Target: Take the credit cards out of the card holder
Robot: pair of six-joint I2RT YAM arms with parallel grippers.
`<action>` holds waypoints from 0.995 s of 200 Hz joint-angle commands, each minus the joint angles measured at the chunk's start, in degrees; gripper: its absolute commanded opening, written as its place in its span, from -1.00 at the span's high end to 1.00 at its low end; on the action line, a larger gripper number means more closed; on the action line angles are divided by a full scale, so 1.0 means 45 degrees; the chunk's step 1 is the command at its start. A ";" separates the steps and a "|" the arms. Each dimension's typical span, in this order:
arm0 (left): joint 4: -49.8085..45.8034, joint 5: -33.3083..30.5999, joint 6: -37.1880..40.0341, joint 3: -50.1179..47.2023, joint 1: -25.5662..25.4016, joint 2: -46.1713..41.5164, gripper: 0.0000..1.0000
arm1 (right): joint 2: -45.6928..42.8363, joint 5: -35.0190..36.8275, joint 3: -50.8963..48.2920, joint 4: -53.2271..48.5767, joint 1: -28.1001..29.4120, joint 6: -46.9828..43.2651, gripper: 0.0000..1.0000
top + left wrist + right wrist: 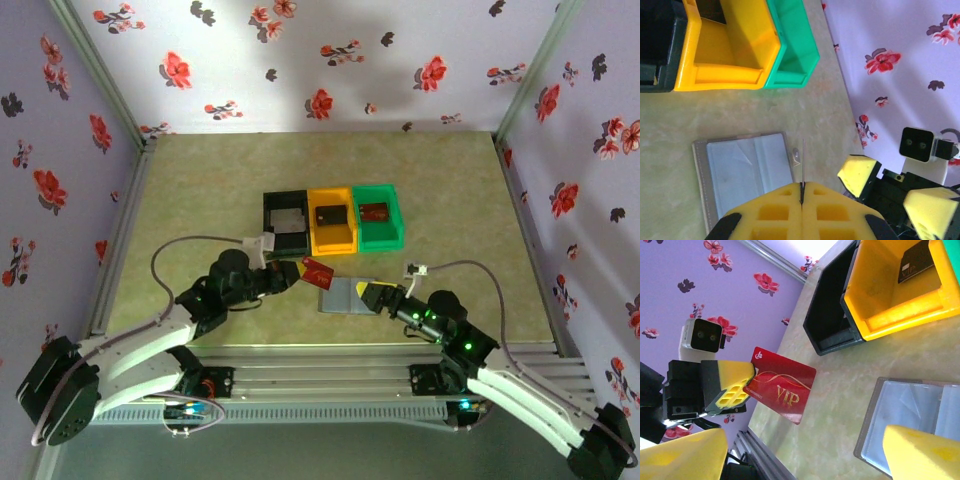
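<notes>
clearly, the left claw [801,186] is clamped shut on one corner of a glossy red card [782,385], a thin rectangle printed with gold "vip" lettering, which is held just left of the card holder [345,296]. the card holder is laid open and flat near the middle of the mottled beige table [200,190], its two panels bordered in grey and faced with clear, creased plastic. the right claw [372,293] is seen at the holder's right edge, its yellow foam pads [860,172] spread apart with nothing gripped between them. farther back, three boxy hard-plastic bins are lined up side by side. a black bin [286,247] is set on the left with a light grey card [288,221] in it. an orange bin [333,243] is set in the middle with a dark card [329,214], and a green bin [382,236] on the right with a reddish-brown card [374,212].
</notes>
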 commanded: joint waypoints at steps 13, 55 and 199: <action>0.1445 -0.0605 -0.0518 -0.0181 -0.0444 0.0073 1.00 | 0.0713 -0.0220 -0.0090 0.1829 -0.0086 0.0213 -0.47; 0.2604 -0.0943 -0.1080 -0.0533 -0.0990 0.0365 1.00 | 0.2851 -0.0634 0.0332 0.2777 -0.0081 -0.0022 -0.29; 0.4258 -0.1437 -0.1535 -0.0787 -0.1888 0.1352 1.00 | 0.5920 -0.1927 0.0905 0.5992 -0.0061 -0.0373 0.03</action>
